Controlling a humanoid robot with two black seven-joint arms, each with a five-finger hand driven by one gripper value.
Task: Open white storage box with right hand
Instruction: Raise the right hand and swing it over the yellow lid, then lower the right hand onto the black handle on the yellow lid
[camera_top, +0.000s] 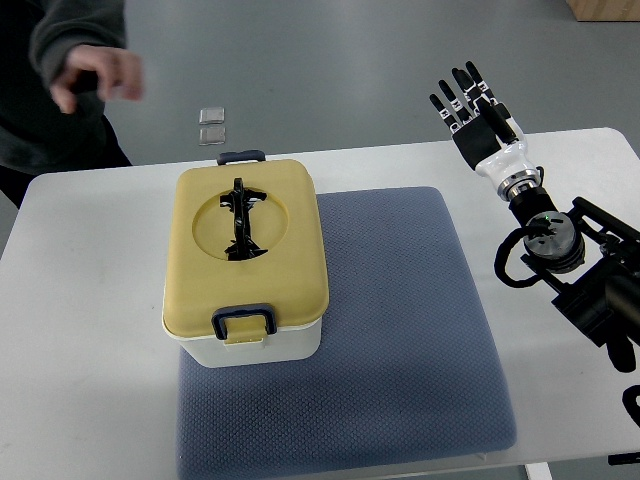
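Front latch (245, 322) on the box (247, 262) is clasped, so the right hand (478, 108), fingers spread and empty, should reach there first

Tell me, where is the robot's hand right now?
In the top view, the right hand hovers open at the table's far right edge, well apart from the white storage box on the blue mat.
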